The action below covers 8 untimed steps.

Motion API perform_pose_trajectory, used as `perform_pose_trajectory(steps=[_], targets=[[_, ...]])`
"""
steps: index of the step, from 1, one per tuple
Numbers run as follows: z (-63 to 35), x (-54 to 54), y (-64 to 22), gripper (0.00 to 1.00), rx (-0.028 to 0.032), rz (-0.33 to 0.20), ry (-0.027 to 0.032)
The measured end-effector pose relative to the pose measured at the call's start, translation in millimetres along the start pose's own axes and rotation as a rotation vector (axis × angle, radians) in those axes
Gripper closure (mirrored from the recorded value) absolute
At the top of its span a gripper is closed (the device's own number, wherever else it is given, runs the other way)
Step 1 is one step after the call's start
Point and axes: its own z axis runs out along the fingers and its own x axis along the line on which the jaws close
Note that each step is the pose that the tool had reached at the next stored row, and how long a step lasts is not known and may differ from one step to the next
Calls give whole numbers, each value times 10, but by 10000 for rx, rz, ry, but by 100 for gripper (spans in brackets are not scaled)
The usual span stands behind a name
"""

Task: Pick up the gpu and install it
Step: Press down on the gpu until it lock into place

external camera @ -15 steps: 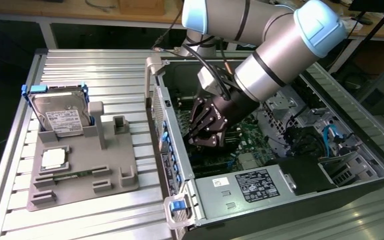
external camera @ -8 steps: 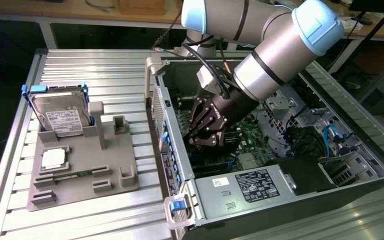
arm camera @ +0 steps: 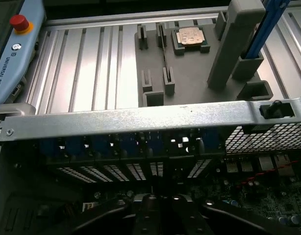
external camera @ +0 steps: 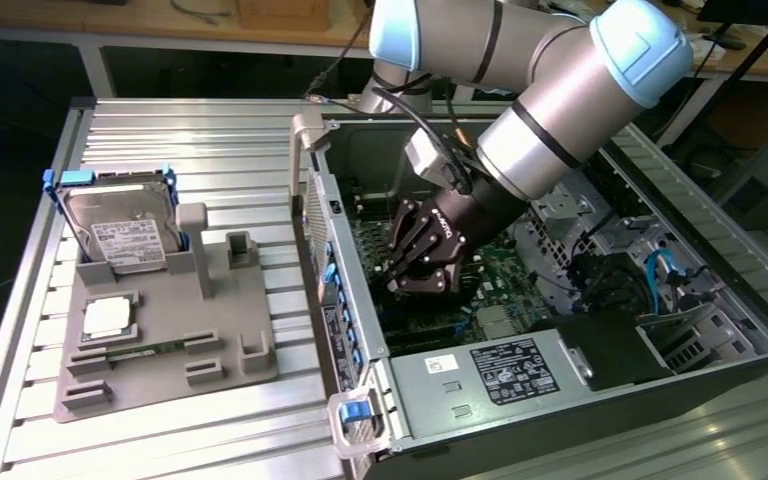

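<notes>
The gripper sits inside the case, over the motherboard; it holds nothing; gpu cannot be told. The pendant reads "UNIVERSAL ROBOTS".

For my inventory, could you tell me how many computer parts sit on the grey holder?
3: a hard drive upright at the holder's far end, a CPU in its middle, a memory stick in front. Others may be hidden.

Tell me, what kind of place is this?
Probably a robotics lab or test workshop: a robot arm reaches its claw into an open computer case on a ribbed metal table, beside a grey holder with a hard drive.
</notes>
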Motion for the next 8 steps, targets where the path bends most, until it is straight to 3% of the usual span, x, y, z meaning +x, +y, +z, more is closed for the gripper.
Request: perform_pose_trajectory(steps=[8], targets=[[46, 10, 76, 89, 11, -24, 45]])
